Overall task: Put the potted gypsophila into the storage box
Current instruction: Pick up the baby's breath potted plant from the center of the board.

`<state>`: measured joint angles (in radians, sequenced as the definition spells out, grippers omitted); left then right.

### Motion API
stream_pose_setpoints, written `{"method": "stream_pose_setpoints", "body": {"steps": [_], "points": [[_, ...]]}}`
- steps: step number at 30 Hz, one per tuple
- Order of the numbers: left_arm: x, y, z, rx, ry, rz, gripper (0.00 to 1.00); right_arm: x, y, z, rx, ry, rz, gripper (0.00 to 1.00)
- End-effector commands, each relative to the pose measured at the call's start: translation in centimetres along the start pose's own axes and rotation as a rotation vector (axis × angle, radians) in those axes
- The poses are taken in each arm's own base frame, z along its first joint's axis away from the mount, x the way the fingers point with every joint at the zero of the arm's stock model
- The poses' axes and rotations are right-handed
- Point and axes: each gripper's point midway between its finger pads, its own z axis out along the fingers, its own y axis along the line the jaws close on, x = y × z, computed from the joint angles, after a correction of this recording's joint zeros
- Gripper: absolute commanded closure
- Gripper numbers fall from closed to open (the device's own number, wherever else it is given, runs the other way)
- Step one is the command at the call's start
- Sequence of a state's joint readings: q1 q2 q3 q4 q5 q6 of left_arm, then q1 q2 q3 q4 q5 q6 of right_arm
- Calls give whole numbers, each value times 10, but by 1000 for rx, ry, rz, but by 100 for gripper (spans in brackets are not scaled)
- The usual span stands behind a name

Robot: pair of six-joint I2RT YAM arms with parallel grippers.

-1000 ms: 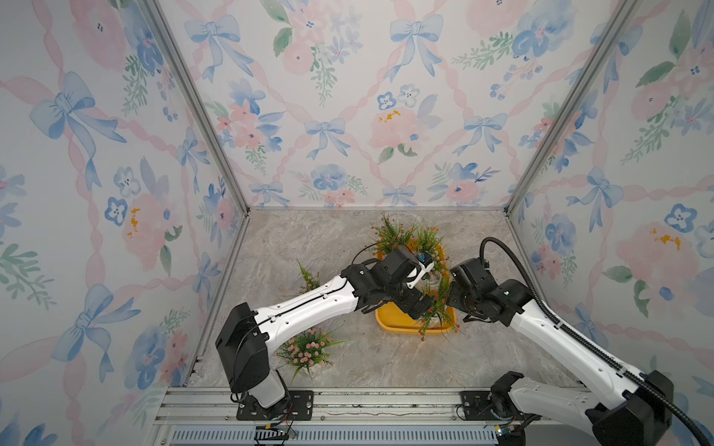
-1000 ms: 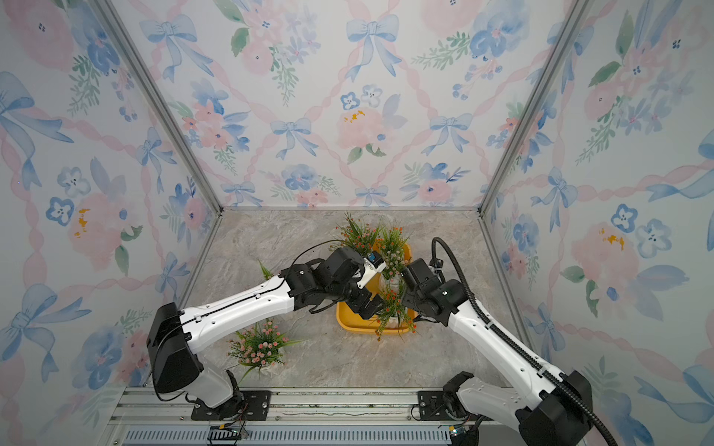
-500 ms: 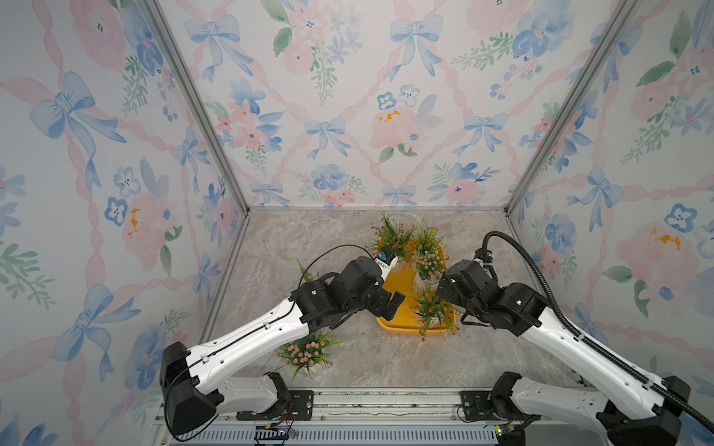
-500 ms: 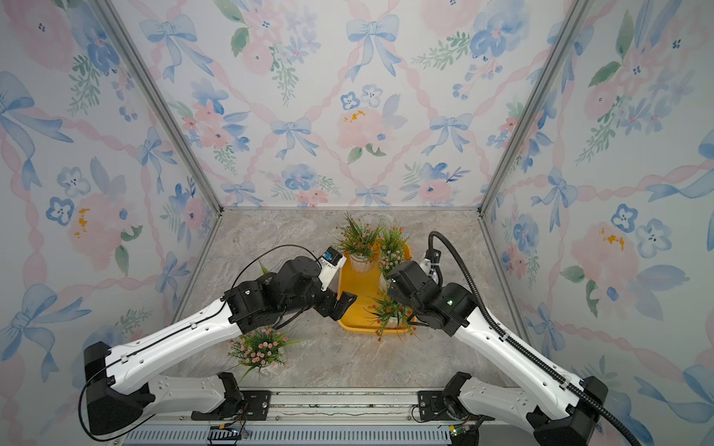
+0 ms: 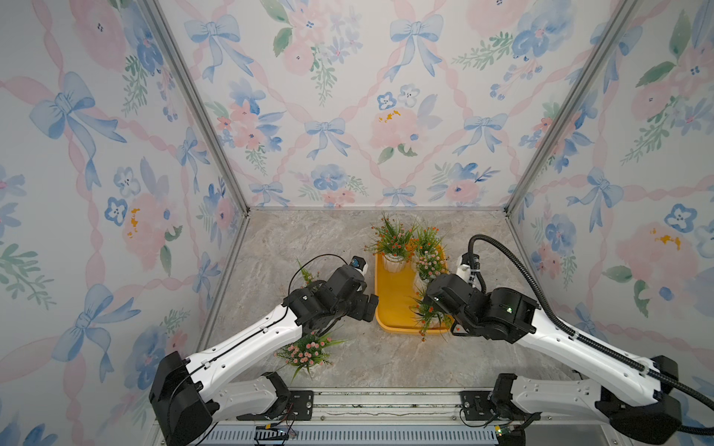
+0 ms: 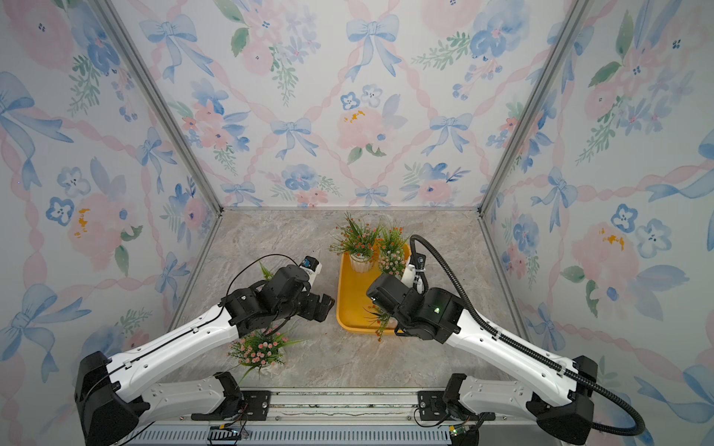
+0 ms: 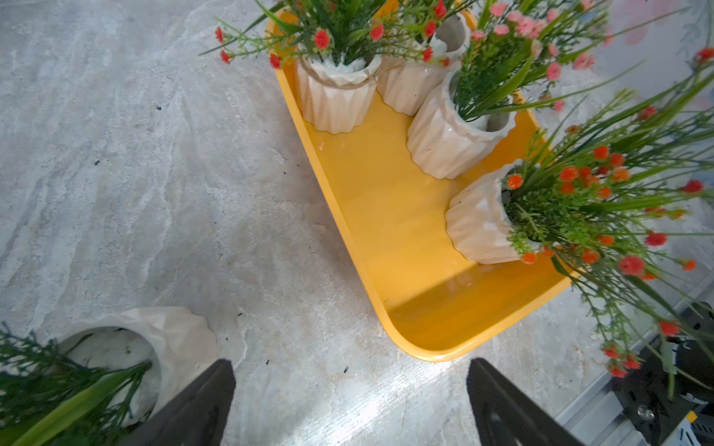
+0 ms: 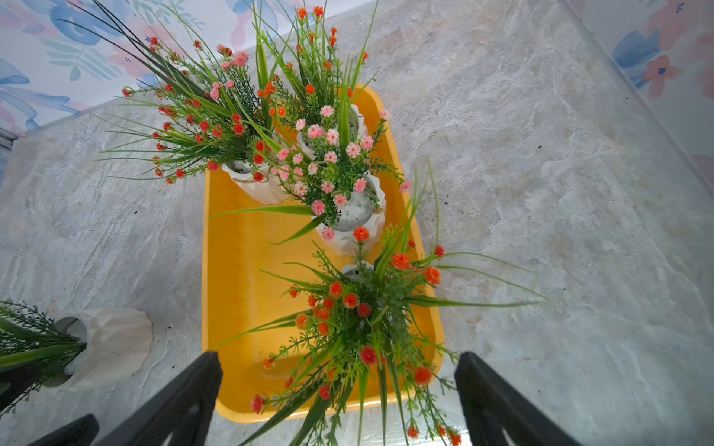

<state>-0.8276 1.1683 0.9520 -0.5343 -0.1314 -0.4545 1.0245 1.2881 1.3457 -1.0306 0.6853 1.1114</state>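
Observation:
The yellow-orange storage box (image 5: 394,309) (image 6: 349,305) stands on the marble floor and holds several white ribbed pots of gypsophila (image 7: 479,220) (image 8: 355,216). Left of it, my left gripper (image 7: 349,367) (image 5: 369,307) hangs open over bare floor near the box's front corner. My right gripper (image 8: 338,359) is open above the front pot; orange blooms (image 8: 347,301) and stems spread loosely between its fingers. A pink-flowered pot (image 5: 309,349) (image 6: 259,349) stands outside, front left. Another pot (image 7: 174,340) (image 8: 112,343) stands beside my left finger.
Floral walls with metal corner posts (image 5: 541,135) close in three sides. The front left part of the box floor (image 8: 235,270) is bare. A green sprig (image 5: 307,272) pokes out behind my left arm. The mounting rail (image 5: 386,405) runs along the front.
My left gripper has pulled back out of the box to the floor on its left. My right gripper has opened wider and risen above the front pot.

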Motion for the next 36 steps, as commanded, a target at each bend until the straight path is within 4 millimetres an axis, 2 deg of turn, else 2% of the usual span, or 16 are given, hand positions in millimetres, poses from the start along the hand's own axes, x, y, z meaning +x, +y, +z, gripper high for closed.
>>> {"method": "stream_pose_setpoints", "body": {"steps": [1,3,7,10,12,15,18,20,26,30,33,36], "points": [[16,16,14,-81,80,15,5,-3,-15,-2,73,-38,-7,3],[23,23,23,-126,125,6,6,-9,-19,1,81,-49,-8,3],[29,24,39,-154,183,-55,11,-29,-19,15,61,-45,-20,3],[18,32,48,-226,164,-90,12,-52,-27,29,59,-41,-18,3],[6,29,55,-239,152,-129,13,-65,-32,40,24,-10,2,3],[-5,26,69,-263,161,-142,23,-82,-47,53,8,8,0,3],[5,33,82,-347,252,-124,31,-88,-66,66,15,27,28,3],[13,42,84,-419,300,-117,31,-87,-74,74,13,34,58,3],[1,41,80,-424,265,-171,31,-83,-88,94,16,81,58,3],[-8,39,72,-414,230,-195,31,-85,-91,104,0,110,73,3],[-19,40,55,-405,180,-224,32,-86,-89,110,-19,125,92,3],[-42,39,27,-362,93,-265,32,-88,-84,114,-34,134,96,3]]}}
